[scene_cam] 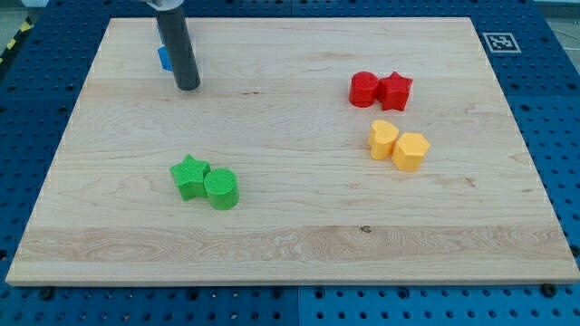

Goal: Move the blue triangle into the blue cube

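Note:
A small blue block [164,58] shows at the view's upper left, mostly hidden behind my rod; its shape cannot be made out. A sliver of a second blue block is visible above it, at the rod's left edge. My tip [188,87] rests on the board just right of and below the first blue block, close to it; whether it touches cannot be told.
A green star [189,176] and a green cylinder [221,189] touch at the lower left centre. A red cylinder [364,89] and a red star [395,91] sit at the upper right. A yellow heart [383,139] and a yellow hexagon [410,150] lie below them. The wooden board [299,244] has edges all round.

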{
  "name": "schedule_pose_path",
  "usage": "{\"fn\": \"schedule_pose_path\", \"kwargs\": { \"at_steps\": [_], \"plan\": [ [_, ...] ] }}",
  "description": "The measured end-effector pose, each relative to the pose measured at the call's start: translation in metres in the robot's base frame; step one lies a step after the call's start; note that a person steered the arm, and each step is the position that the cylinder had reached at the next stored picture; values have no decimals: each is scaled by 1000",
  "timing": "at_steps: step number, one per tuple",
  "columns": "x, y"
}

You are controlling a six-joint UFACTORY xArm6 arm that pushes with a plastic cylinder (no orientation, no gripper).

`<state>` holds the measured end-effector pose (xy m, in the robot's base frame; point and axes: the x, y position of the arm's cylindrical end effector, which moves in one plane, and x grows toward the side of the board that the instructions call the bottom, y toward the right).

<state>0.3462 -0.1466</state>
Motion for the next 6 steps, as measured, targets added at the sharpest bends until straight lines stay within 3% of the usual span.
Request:
{"fn": "schedule_pose_path", "kwargs": {
  "at_steps": [2, 6],
  "plan": [
    [-15, -22],
    [-2, 52]
  ]
}}
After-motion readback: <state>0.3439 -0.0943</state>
